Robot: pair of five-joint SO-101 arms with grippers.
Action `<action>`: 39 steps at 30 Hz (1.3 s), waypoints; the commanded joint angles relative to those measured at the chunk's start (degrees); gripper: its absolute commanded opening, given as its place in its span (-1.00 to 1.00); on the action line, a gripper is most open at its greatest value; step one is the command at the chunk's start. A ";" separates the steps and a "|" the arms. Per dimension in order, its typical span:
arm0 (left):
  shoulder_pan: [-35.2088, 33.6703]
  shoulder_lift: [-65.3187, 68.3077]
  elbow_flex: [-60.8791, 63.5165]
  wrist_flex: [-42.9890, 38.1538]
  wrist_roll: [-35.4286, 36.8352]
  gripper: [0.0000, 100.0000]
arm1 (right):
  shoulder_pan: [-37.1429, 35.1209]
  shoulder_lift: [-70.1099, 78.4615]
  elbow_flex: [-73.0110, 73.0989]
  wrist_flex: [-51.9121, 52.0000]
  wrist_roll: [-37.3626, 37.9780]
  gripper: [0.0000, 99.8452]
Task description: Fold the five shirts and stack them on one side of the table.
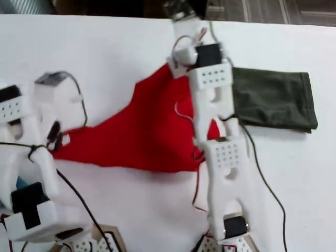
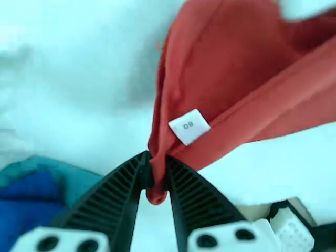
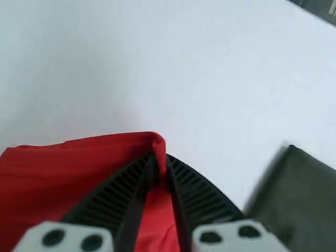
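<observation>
A red shirt [image 1: 142, 131] hangs stretched over the middle of the white table between both arms. At the left, my left gripper [image 2: 155, 178] is shut on one corner of the red shirt [image 2: 220, 68], just below a small white tag [image 2: 189, 126]. My right gripper [image 3: 159, 167] is shut on the far corner of the red shirt [image 3: 63, 173], near the back of the table, under the right arm [image 1: 212, 94]. A folded dark green shirt [image 1: 273, 100] lies flat at the right side, and its edge [image 3: 299, 199] lies beside my right gripper.
Blue and teal cloth [image 2: 31, 189] lies near my left gripper, at the table's left edge. Black cables [image 1: 262, 178] trail over the table [image 1: 105, 47] by both arm bases. The back left of the table is bare white.
</observation>
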 commanded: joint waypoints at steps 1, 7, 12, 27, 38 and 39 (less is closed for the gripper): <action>1.67 -2.11 -9.71 2.90 3.78 -0.95 | 1.80 -16.13 6.51 1.19 -0.53 -0.96; 1.85 -2.11 -18.86 4.13 19.08 -0.95 | 1.27 -37.41 22.24 1.01 -0.70 -0.96; 1.93 -2.11 -22.64 3.52 29.98 -0.95 | 2.68 -48.66 27.43 0.84 -0.26 -0.96; 4.22 6.68 -12.18 2.20 27.08 -0.94 | -0.04 -50.33 45.98 -0.66 -0.62 -0.96; -4.57 15.91 -8.75 -0.53 20.22 -0.87 | -11.38 -21.41 56.00 -20.26 -6.59 -0.51; -4.57 16.35 -8.84 0.09 19.43 -0.82 | -12.44 -18.42 53.63 -20.35 -6.59 -0.51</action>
